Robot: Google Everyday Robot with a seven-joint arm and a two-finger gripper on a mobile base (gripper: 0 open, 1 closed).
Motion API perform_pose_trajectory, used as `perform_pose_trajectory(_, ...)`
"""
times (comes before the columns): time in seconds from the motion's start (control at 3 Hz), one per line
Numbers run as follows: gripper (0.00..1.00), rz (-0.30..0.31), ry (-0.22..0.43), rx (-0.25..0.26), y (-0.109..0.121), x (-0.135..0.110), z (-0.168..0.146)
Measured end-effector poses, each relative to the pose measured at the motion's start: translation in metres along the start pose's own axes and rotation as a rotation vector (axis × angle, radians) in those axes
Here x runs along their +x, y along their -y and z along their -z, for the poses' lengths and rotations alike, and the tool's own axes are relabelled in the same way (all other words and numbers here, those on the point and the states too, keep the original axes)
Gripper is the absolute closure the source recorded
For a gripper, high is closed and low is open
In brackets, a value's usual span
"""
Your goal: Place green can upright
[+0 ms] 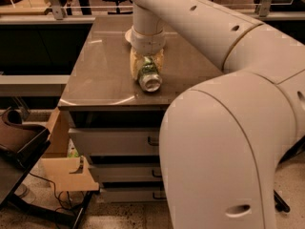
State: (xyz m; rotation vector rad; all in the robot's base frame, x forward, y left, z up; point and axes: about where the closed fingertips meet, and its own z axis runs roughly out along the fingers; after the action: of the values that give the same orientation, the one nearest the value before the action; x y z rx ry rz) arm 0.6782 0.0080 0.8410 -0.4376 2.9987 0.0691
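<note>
In the camera view, our gripper (147, 65) sat low over the countertop (95, 82), its fingers clamped on either side of the green can (150, 78). The can lay tilted, one silver end facing us. We judged it grasped but not yet righted. Next came lifting it, turning the wrist and setting it down on end.

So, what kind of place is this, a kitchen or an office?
Probably an office or lab workspace rather than a kitchen: a grey countertop tops a drawer cabinet, and loose cables lie on the floor. The gripper is closed on the green can at the countertop.
</note>
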Motion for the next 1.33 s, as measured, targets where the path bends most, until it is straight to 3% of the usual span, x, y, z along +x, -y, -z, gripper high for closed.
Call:
perform_pose_trajectory(0.33, 1.00, 0.000, 0.000, 0.000, 0.000, 0.000, 0.000)
perform_pose_trajectory(0.67, 1.00, 0.050, 0.088, -0.057, 0.007, -0.003, 0.013)
perform_pose_trajectory(1.33, 1.00, 0.246, 0.476, -0.245, 0.035, -0.003, 0.080)
